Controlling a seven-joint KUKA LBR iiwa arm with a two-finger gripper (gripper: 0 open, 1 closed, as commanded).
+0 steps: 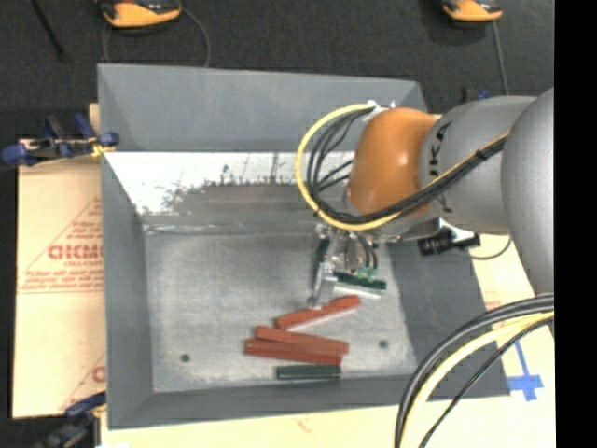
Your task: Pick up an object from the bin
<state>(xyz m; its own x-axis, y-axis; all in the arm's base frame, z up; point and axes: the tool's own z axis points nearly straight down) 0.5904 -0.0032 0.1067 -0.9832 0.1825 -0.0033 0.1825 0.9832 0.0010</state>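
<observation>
Camera view: end effector (328,286) down at about the middle of orange stick (312,318), mid-bin (187,278), just above red bar (297,347) and green stick (308,372). Cannot tell how open. Probably light, stiff, slick; best pinched across narrow width, mid-length.

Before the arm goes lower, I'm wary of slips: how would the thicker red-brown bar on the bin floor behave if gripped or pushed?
The red-brown bar looks straight and flat-sided, so probably stiff, sliding rather than rolling. Long and narrow, it may swing if gripped near an end. Pushed, it would likely nudge the dark green stick beside it.
</observation>
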